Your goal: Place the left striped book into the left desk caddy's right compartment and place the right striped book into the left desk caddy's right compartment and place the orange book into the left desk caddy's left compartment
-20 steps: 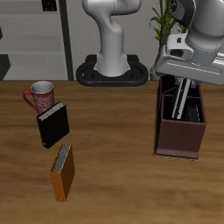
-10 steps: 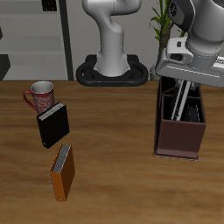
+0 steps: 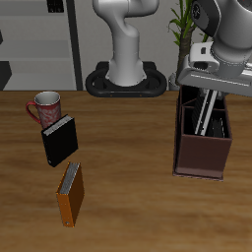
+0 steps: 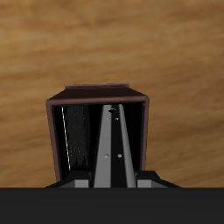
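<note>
The left desk caddy (image 3: 202, 157), a tall dark brown box, stands near the table's edge. My gripper (image 3: 204, 94) hangs just over its open top. A thin pale grey striped book (image 3: 202, 116) leans upright inside it, under my fingers. In the wrist view the grey edge of this striped book (image 4: 114, 140) runs from between my fingers (image 4: 144, 180) down into the caddy (image 4: 96, 88); my gripper (image 4: 115, 179) looks shut on it. Which striped book it is I cannot tell. A thin white line (image 4: 66, 140) stands near one inner wall. The orange book (image 3: 71, 194) stands upright nearer the table's front edge.
A black book (image 3: 60, 141) stands just behind the orange book. A red and white mug (image 3: 45, 105) stands behind that. The robot's base (image 3: 125, 79) is at the back, with a green plant (image 3: 180, 25) beside it.
The gripper shifted slightly sideways over the caddy between the earliest frame and now, the book with it. The book has also tilted slightly.
</note>
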